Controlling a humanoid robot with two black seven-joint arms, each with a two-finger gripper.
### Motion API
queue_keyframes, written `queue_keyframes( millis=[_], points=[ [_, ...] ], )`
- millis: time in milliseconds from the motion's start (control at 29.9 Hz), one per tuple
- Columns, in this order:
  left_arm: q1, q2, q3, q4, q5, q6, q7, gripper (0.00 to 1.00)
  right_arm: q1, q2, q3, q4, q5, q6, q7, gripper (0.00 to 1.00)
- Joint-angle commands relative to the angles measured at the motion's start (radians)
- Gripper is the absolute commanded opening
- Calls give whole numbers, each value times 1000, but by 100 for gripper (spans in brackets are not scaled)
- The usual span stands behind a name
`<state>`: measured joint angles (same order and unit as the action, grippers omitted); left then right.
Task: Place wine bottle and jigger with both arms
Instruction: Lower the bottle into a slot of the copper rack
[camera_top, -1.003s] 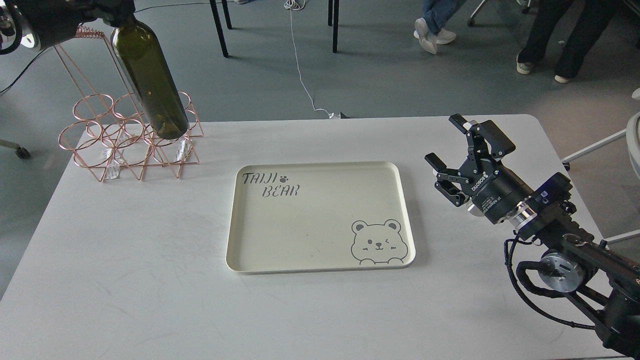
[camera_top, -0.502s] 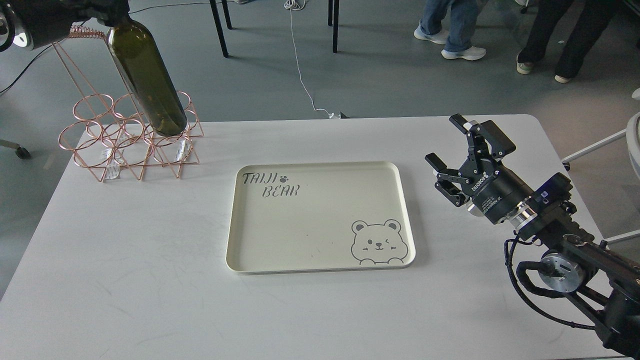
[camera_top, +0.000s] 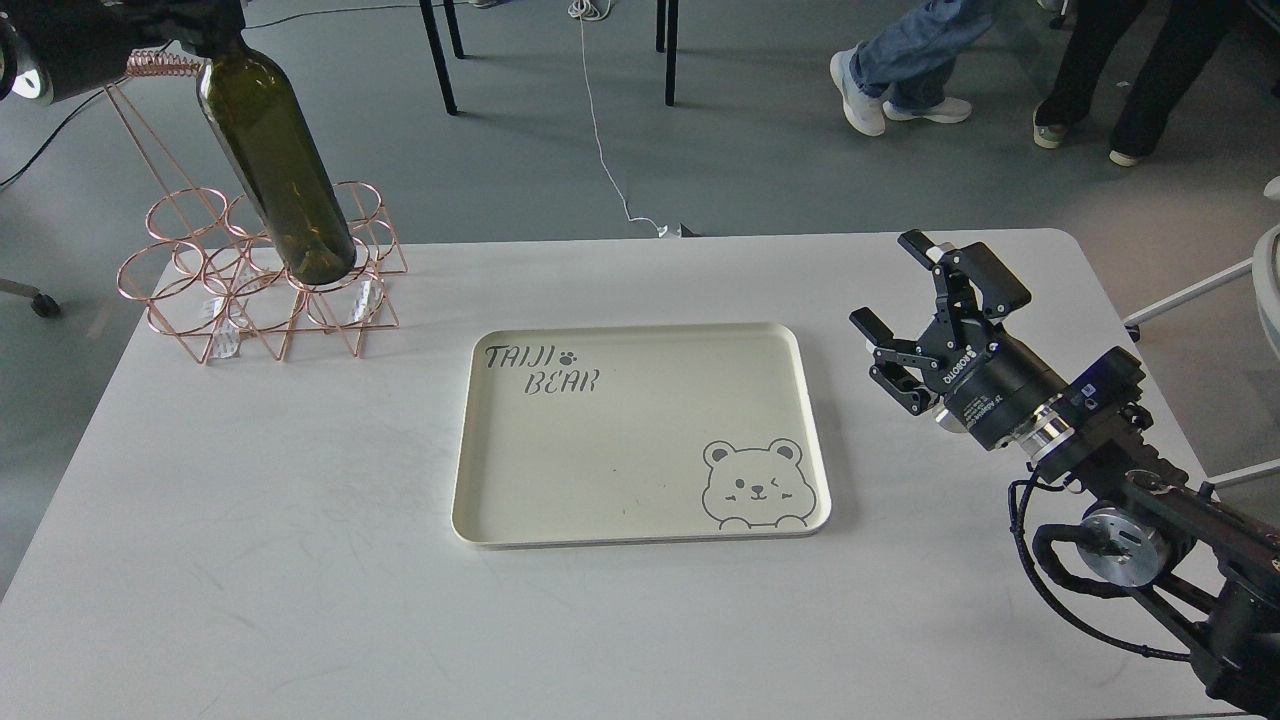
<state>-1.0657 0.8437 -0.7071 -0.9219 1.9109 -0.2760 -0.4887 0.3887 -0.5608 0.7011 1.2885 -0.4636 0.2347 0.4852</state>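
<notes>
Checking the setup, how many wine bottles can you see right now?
1. The wine bottle hangs tilted at the table's far left, its base over the copper wire rack, neck held at the top-left corner. No other shows.

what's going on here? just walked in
The left gripper holds the wine bottle by its neck, tilted, with its base at the copper wire rack. The right gripper hangs open and empty over the table, right of the cream tray. The tray holds nothing, and no jigger is in view.
</notes>
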Motion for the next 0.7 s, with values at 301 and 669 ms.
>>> queue_keyframes(
  millis=[301,669],
  points=[
    [-3,-6,1,26,-1,1,0,7,-8,1,1,0,-10,0,1,99],
    [-4,-12,1,28,-6,1,0,7,-8,1,3,0,-10,0,0,99]
  ],
)
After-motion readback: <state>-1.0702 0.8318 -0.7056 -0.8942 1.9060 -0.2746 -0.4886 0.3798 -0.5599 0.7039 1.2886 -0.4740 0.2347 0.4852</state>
